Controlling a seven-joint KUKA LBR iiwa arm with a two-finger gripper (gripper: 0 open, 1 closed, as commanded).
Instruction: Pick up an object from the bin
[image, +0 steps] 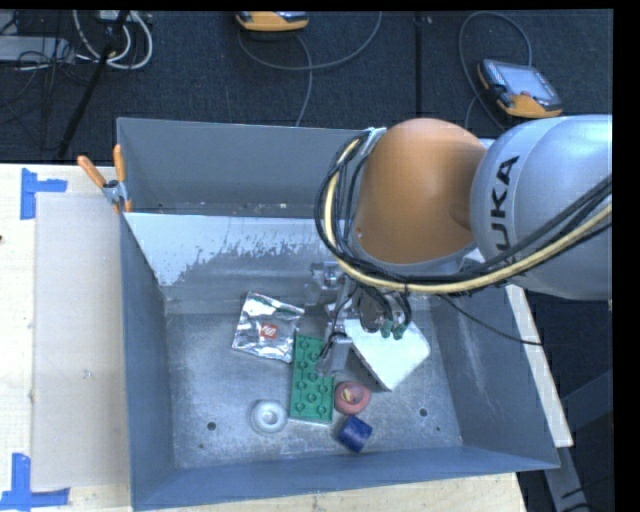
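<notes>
My gripper hangs low in the middle of the bin, under the arm's orange cover. It is over the far end of a green studded building plate that lies lengthwise on the bin floor. A crumpled silver foil packet lies just left of the gripper. A white block lies just right of it, partly under the wrist. Nothing shows held in the gripper.
Near the front of the bin lie a small red round piece, a blue piece and a grey round cap. The arm and its cables cover the bin's back right part.
</notes>
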